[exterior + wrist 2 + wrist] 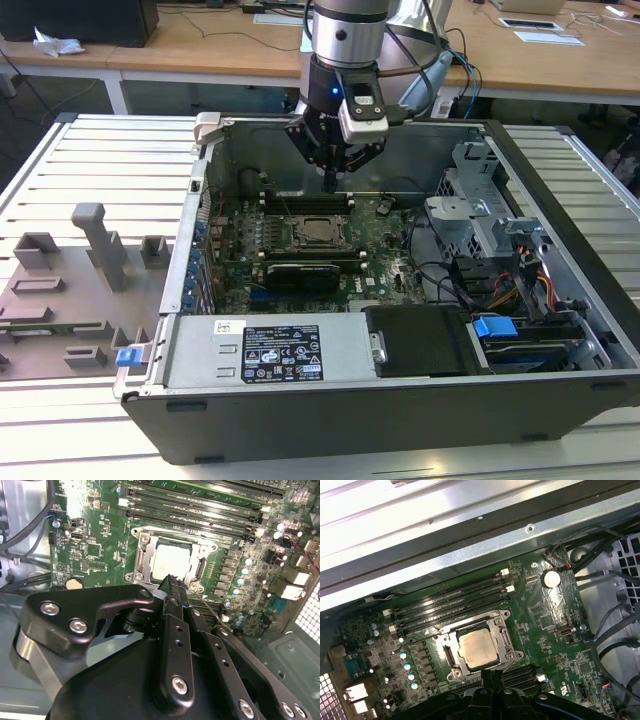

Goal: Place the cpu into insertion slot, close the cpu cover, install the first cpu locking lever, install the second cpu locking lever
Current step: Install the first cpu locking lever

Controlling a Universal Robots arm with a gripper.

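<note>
The cpu (316,233) lies flat in the insertion slot (297,243) on the green motherboard (392,262), its pale metal top showing in both wrist views (171,562) (476,649). The silver cpu cover (141,556) (501,636) lies down around it as a frame. A thin locking lever (420,636) (207,609) sticks out slanting from the socket's side. My gripper (330,181) hangs above the socket, shut with nothing in it. Its fingertips (171,583) sit over the socket's edge.
The open computer case (205,190) walls the board in. Black memory slots (305,203) run behind the socket. A drive cage (480,215) and cables (520,275) sit at the exterior view's right, a power supply (270,355) in front, and a grey parts fixture (90,270) at its left.
</note>
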